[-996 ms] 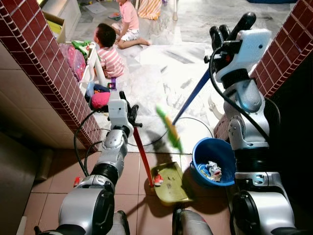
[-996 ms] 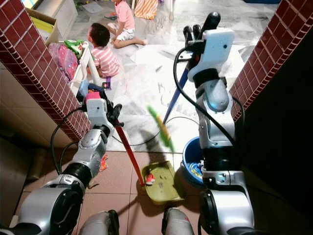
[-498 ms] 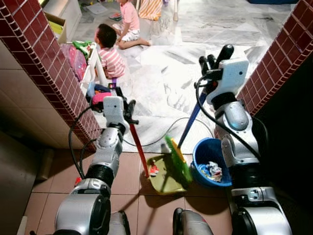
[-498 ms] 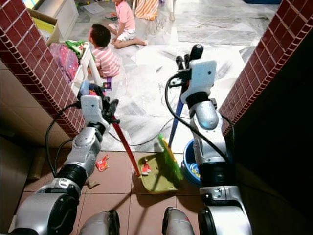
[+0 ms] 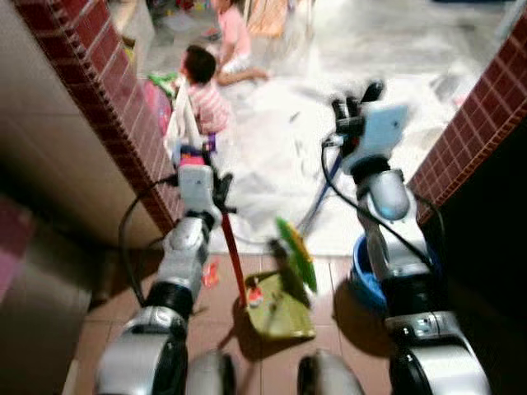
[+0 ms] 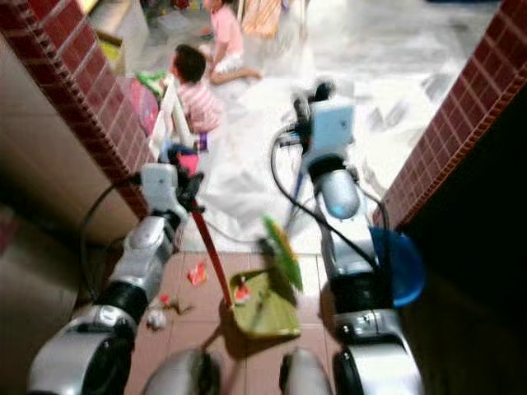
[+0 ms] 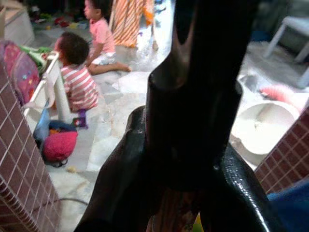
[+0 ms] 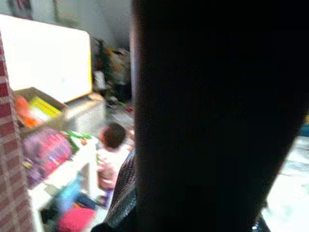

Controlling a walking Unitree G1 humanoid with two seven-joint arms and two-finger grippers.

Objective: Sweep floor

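Left gripper (image 5: 221, 191) is pinching the red dustpan handle (image 5: 235, 259); right gripper (image 5: 350, 107) is clamping the blue broom handle (image 5: 317, 200) (green bristles (image 5: 297, 253) are hanging over the dustpan (image 5: 280, 307)).

No legible text, label or number anywhere, perhaps owing to the blur.

The dustpan (image 5: 282, 308) is showing green, and its stick (image 5: 235, 265) is red. The broom head (image 5: 297, 253) is green on a blue stick (image 5: 318, 202). The bucket (image 6: 398, 265) is blue. 1 child (image 5: 206, 92) is wearing red and white stripes, 1 (image 5: 234, 25) pink. The walls (image 5: 99, 66) are dark red tiles.
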